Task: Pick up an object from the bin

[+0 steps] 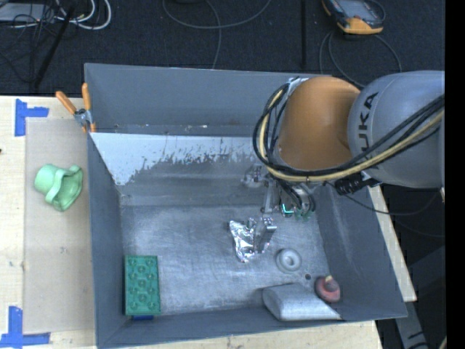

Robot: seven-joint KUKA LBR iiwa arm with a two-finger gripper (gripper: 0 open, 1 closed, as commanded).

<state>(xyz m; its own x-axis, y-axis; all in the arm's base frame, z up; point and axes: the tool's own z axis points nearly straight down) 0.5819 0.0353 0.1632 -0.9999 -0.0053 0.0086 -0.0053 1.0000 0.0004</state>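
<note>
Arm: grey KUKA arm [392, 129] came in from the right, high over the bin's right half, and sat closest to the lens.
Wrist cover: orange-brown smooth dome cover [316, 122] sat on the wrist, ringed by a bundle of black and pale cables [265, 133].
Tool: tool [265, 227] hung below the cover, low in the bin, right of centre of the floor.
Tool state: could not tell whether it was spread or pressed together; metal parts and foil blended there.
Task thing: crumpled silver foil lump [243, 242] lay on the bin floor near the middle, directly under and just left of the tool.
Contact: tool tip overlapped the foil lump's upper right edge; whether it pinched it could not be told.
Ring: small grey round ring with a hole [289, 259] lay flat just right of the foil lump, apart from it.
Wedge: grey flat wedge-shaped slab [298, 304] lay against the near wall, below the ring.
Red piece: small reddish-pink rounded piece [328, 288] sat in the near right corner, just beside the wedge's right end.
Block: green rectangular studded plastic block [141, 285] lay flat in the near left corner, well apart from the tool.
Bin: grey metal bin with sloped, scuffed walls [167, 122] held all of the above.
Outside: pale green soft-looking lumpy object [59, 186] lay left of the bin, outside it.
</note>
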